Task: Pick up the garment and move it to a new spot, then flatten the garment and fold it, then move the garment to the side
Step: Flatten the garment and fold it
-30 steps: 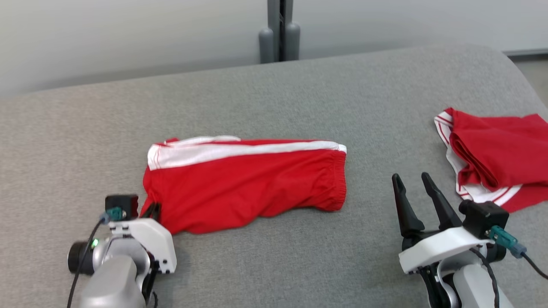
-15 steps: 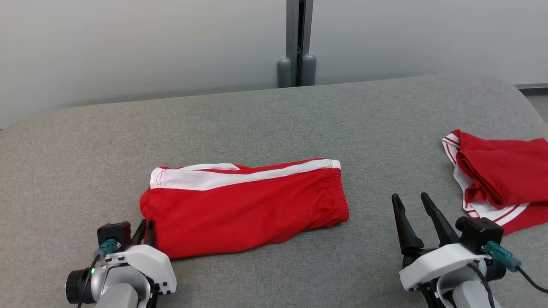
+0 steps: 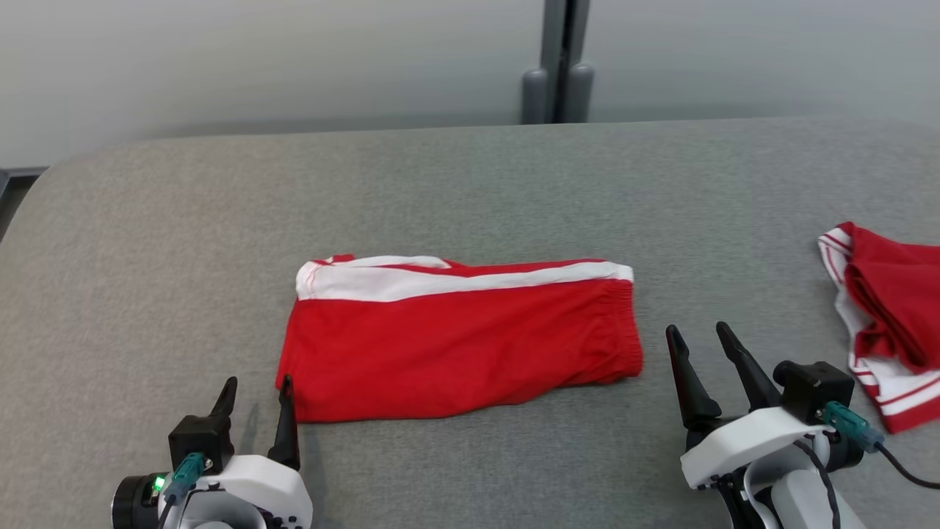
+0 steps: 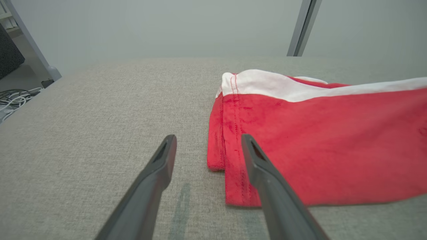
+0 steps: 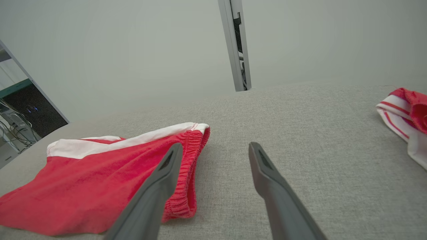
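Left gripper (image 3: 258, 382) has just let go: a second ago it pinched the near-left corner of the garment (image 3: 455, 345), now its fingers are spread and empty. The folded red shorts lie flat on the grey surface (image 3: 470, 184), corner just beside the gripper at its 1 o'clock. Right gripper (image 3: 698, 329) is spread and empty, waistband at its 10 o'clock. This move looks finished.
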You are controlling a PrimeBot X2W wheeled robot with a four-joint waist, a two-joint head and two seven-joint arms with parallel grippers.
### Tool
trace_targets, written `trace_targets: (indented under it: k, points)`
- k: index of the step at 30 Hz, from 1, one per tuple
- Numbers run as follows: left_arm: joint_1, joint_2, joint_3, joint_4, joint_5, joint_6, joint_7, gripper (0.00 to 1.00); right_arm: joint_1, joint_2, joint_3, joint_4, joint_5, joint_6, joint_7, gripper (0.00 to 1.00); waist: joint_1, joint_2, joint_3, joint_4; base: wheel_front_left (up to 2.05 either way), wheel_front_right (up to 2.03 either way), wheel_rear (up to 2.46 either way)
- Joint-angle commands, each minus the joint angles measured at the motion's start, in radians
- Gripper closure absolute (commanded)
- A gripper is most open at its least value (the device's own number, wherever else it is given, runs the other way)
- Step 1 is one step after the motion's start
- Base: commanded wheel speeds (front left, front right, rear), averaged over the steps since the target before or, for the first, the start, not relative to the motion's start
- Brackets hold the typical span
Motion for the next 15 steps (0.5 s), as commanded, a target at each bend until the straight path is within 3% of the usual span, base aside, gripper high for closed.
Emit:
trace_targets:
  k: [1, 8, 15]
  points:
    - [0.006, -0.001, 0.001, -0.011, 0.011, -0.011, -0.001, 0.0, -0.021, -0.006, -0.004, 0.013, -0.007, 0.0, -0.005, 0.0, 0.0, 0.0, 0.035, 0.047, 0.0, 0.0, 0.0]
    - [-0.01, -0.011, 0.001, -0.027, 0.035, -0.034, -0.001, 0.0, -0.088, -0.006, -0.001, 0.136, -0.001, 0.0, -0.005, 0.0, 0.0, 0.0, 0.081, 0.128, 0.0, 0.0, 0.0]
    - [-0.027, -0.015, 0.012, -0.039, 0.047, -0.049, -0.001, 0.0, -0.141, -0.006, 0.036, 0.264, 0.044, 0.0, -0.005, 0.0, 0.0, 0.0, 0.117, 0.161, 0.0, 0.0, 0.0]
